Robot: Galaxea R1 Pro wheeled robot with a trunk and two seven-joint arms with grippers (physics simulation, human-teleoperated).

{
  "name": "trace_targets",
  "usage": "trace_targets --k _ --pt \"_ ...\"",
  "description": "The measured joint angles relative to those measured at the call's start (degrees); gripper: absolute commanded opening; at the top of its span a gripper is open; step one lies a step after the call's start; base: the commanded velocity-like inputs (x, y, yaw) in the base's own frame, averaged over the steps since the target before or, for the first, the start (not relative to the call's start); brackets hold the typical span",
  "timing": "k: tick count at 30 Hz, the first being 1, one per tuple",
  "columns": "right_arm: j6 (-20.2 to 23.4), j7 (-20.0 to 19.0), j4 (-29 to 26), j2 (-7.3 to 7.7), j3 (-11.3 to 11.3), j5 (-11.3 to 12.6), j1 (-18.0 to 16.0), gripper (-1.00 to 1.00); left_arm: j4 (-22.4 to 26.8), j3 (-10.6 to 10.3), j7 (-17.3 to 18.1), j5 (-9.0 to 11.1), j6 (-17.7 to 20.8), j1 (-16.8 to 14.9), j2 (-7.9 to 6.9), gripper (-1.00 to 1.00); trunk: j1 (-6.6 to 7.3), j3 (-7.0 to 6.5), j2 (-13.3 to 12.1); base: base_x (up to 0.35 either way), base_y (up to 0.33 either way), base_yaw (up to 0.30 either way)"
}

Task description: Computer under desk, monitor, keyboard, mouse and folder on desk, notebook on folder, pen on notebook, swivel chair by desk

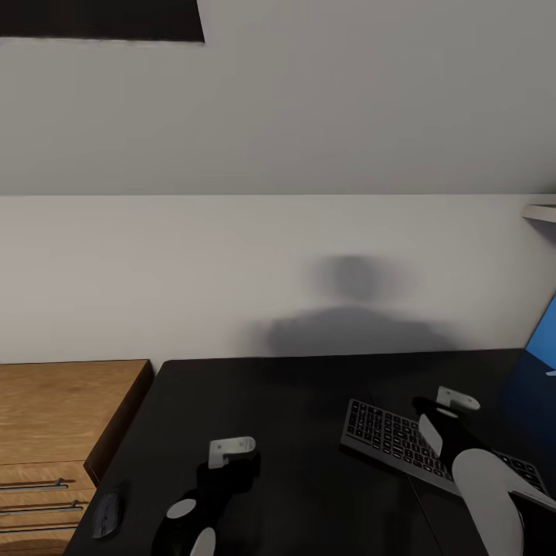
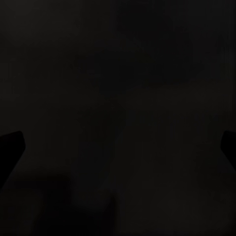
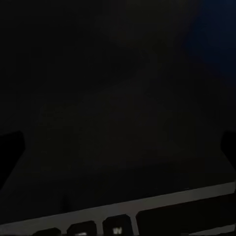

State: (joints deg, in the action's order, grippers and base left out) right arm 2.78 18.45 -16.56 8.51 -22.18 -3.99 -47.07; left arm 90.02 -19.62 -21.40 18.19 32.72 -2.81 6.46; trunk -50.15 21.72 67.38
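A black desk stands against a white wall. A grey keyboard lies at an angle on the desk's right part, and its pale edge shows in the right wrist view. The blue corner of the monitor stands at the far right. A dark mouse rests near the desk's left front edge. My left gripper hovers open over bare desk, right of the mouse. My right gripper is open above the keyboard's far edge, holding nothing. The folder, notebook, pen, chair and computer are out of view.
A wooden drawer cabinet adjoins the desk's left side, lower than the desktop. A white shelf corner juts from the wall at the upper right. A dark skylight is set in the sloped ceiling at the upper left. The robot's shadow falls on the wall.
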Motion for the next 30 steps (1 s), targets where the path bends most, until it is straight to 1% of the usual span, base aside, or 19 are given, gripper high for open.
trace_targets --k 3,10,30 --pt "0.6 -1.1 -1.1 0.03 0.0 0.0 0.0 1.00 0.0 -0.4 0.0 0.0 0.0 0.0 -0.02 1.00 0.00 0.00 0.0 0.000 0.000 0.000" --pt "0.7 -1.6 -3.3 -0.10 0.0 0.0 0.0 1.00 0.0 -0.6 0.0 -0.1 0.0 0.0 -0.04 1.00 0.00 0.00 0.0 0.000 0.000 0.000" --pt "1.2 -1.5 -3.8 -0.31 -0.2 0.2 0.1 1.00 0.0 -0.6 0.0 -0.1 0.0 0.0 -0.04 1.00 0.00 0.00 0.0 0.000 0.000 0.000"
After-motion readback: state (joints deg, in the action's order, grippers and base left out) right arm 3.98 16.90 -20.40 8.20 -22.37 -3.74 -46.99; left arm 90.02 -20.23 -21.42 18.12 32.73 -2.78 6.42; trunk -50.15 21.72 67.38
